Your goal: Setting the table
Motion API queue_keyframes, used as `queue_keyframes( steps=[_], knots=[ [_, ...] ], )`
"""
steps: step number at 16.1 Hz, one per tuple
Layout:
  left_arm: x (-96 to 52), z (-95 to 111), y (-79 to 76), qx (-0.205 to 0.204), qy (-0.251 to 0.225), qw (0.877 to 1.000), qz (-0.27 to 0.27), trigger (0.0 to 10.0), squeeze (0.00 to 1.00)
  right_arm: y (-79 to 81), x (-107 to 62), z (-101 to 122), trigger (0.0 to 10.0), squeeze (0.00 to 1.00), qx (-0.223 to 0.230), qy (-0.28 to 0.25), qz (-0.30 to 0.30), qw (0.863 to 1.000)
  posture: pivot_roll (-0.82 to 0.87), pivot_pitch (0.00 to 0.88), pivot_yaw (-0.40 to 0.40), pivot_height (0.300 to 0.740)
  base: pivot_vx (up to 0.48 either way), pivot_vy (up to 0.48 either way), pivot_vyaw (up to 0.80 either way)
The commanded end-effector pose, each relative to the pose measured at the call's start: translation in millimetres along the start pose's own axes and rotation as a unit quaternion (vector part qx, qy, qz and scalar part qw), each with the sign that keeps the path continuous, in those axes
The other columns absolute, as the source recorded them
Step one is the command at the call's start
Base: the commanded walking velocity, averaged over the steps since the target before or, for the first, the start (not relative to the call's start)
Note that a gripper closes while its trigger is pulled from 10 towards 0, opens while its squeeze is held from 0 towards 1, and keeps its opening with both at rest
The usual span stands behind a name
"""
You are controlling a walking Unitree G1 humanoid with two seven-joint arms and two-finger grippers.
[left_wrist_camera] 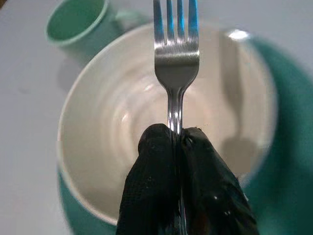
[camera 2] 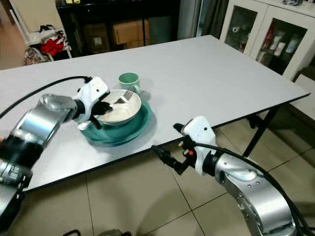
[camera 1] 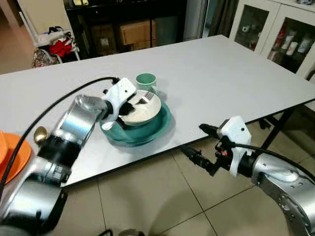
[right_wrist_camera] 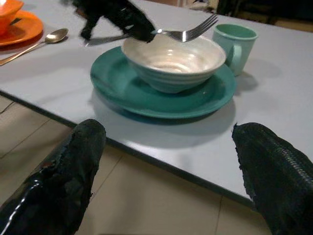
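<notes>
One fork is the piece in hand: the left tool has its two black fingers clenched on the handle and holds the fork level above the cream bowl, tines toward the green mug. That bowl sits on a teal plate near the table's front edge, with the mug just beside them on the far side. Off to the robot's left lie a gold spoon and an orange dish. Above table height, at the table's front edge, the right tool hangs idle, fingers spread wide and holding nothing. By my reading, the step is carrying the fork to its place; next it calls for clearing the bowl's rim, lowering the fork flat onto bare table beside the plate, and only then letting go.
</notes>
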State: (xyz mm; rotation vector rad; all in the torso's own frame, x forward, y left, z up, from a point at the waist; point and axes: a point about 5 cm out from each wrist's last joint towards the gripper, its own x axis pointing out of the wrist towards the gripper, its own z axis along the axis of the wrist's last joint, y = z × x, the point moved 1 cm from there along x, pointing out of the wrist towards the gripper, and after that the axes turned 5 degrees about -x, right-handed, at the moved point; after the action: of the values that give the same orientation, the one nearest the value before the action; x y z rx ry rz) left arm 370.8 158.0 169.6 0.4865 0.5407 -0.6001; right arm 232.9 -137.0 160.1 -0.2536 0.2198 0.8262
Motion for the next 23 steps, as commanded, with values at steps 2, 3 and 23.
queue_keyframes(
  steps=[2, 3, 23],
  knots=[
    [-2.6, 5, 8.6, 0.012, 0.009, 1.0, 0.011, 10.0, 0.0, 4.5, 0.4, 0, 10.0, 0.0, 0.002, 0.002, 0.021, 1.0, -0.03, 0.0, 0.065, 0.74, 0.0, 0.0, 0.0],
    [-2.8, 5, 12.0, 0.012, 0.018, 1.0, 0.013, 10.0, 0.0, 5.9, 0.0, 0, 10.0, 0.0, 0.003, 0.004, 0.029, 1.0, -0.03, 0.0, 0.065, 0.74, 0.0, 0.0, 0.0],
    [-38.1, 25, 28.1, 0.006, -0.071, 0.997, -0.003, 10.0, 0.0, 7.5, -3.9, 4, 10.0, 0.0, 0.015, -0.022, 0.011, 1.0, -0.03, 0.0, 0.071, 0.74, 0.0, 0.0, 0.0]
  ],
)
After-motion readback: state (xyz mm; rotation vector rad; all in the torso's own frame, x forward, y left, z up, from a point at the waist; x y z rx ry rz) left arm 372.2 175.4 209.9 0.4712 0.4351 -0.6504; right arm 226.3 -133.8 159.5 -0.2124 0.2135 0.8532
